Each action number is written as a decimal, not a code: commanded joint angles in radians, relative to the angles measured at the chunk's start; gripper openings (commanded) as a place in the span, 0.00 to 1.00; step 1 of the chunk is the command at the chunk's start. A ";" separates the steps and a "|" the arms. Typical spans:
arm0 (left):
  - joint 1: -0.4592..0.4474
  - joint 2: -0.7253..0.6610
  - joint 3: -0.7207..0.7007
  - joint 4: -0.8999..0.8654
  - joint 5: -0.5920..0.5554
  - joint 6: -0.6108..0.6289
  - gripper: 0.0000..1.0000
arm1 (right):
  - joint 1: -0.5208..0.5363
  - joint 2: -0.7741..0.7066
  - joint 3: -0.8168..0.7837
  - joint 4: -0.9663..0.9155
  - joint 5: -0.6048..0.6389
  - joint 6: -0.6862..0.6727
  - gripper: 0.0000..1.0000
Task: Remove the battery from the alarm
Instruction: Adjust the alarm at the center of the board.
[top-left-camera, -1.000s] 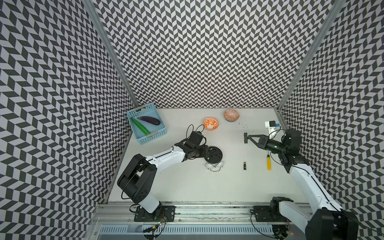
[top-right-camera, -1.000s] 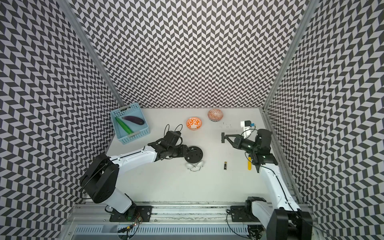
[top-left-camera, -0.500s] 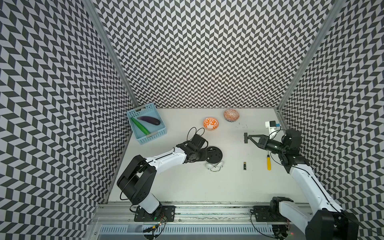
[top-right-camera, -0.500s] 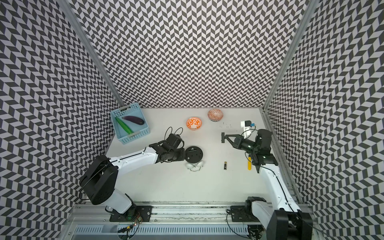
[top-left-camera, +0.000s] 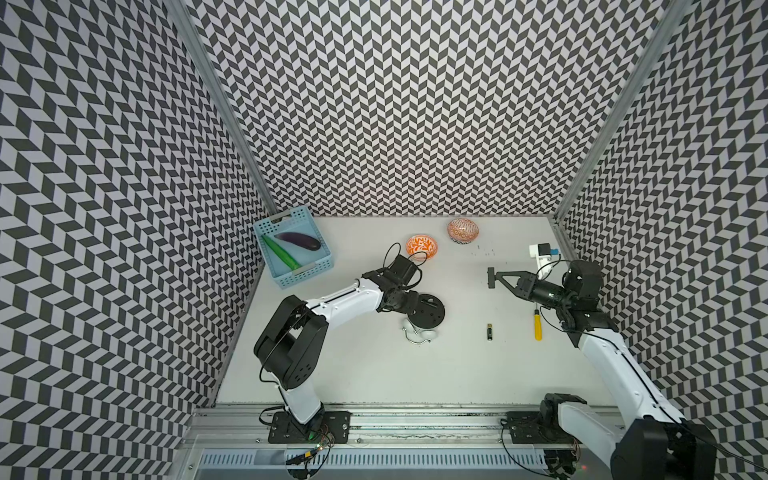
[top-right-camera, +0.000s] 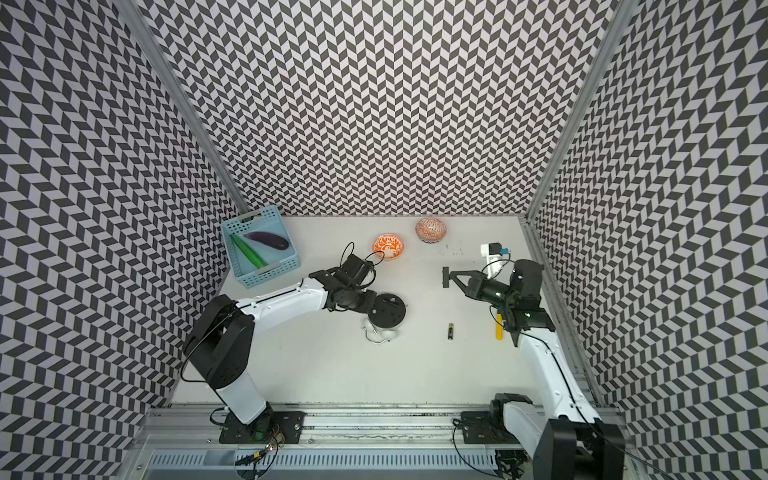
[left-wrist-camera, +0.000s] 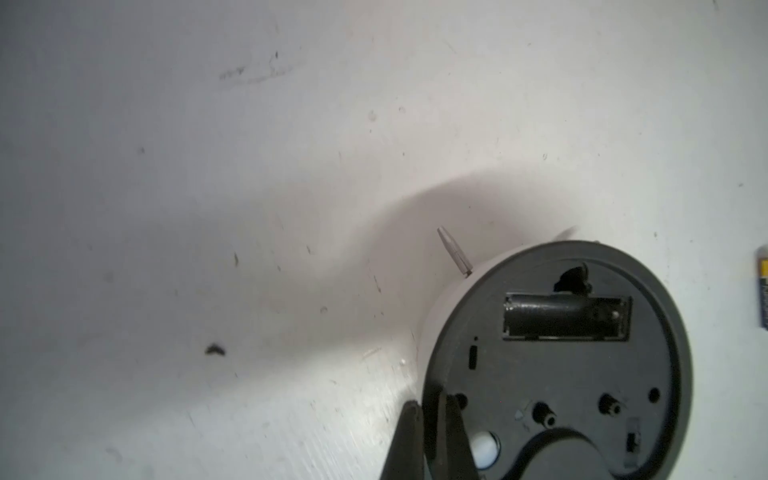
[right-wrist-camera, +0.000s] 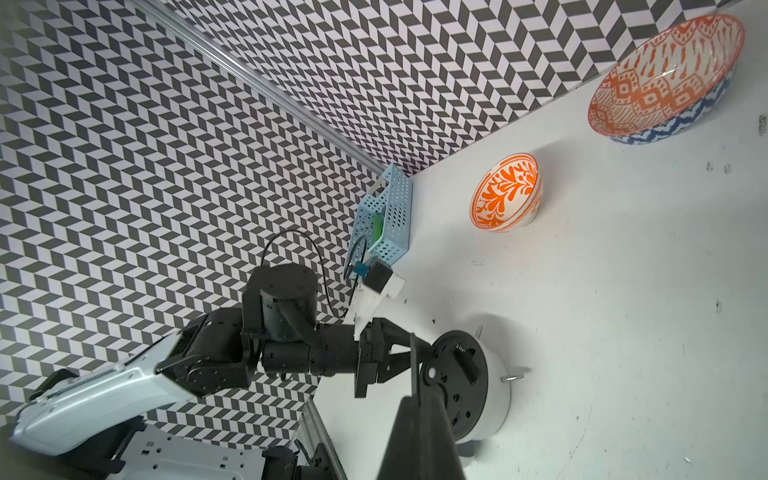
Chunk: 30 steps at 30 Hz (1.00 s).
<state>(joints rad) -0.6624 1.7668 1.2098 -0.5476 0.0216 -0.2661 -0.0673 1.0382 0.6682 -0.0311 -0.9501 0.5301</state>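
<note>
**Position of parts.** The alarm (top-left-camera: 430, 311) lies face down on the tabletop (top-left-camera: 415, 374) with its black back upward. In the left wrist view the battery bay (left-wrist-camera: 567, 318) is uncovered and appears empty, though the recess is dark and somewhat blurred. The battery (top-left-camera: 490, 331) lies flat on the tabletop, well apart from the alarm, between it and the yellow-handled screwdriver (top-left-camera: 537, 328). By this layout, removal appears to be done.

**Claw state.** The left claw (left-wrist-camera: 429, 401) has its fingers pressed together at the rim of the alarm's back. Whether they nip the rim's lip or only rest against it cannot be told. The right claw (top-left-camera: 491, 277) is also pressed together, holds a thin dark piece, probably the battery cover, and hangs clear of the tabletop, near the far right side.

**Handling: battery.** Treat it as light, rigid and smooth. As a cylinder it probably rolls if pushed on its side. Take hold across the middle of the barrel, fingers square to its long axis. It lies low, so the fingertips probably need to reach almost to the surface.

**Handling: alarm.** Likely a light, hollow shell that slides when pushed. Its thin metal feet and handle make poor holds, so use the rim.
</note>
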 joint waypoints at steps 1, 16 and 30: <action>0.026 0.074 0.050 -0.043 0.011 0.233 0.00 | 0.039 0.017 -0.015 -0.018 0.014 -0.052 0.00; 0.038 0.045 0.214 0.051 0.013 0.399 0.61 | 0.164 0.031 -0.035 -0.098 0.124 -0.114 0.00; 0.015 -0.430 -0.505 0.426 0.172 -0.614 0.41 | 0.281 0.180 0.025 -0.046 0.200 -0.171 0.00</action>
<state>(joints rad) -0.6285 1.3308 0.7795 -0.3058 0.0731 -0.6365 0.1764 1.1767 0.6422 -0.1059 -0.7956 0.4168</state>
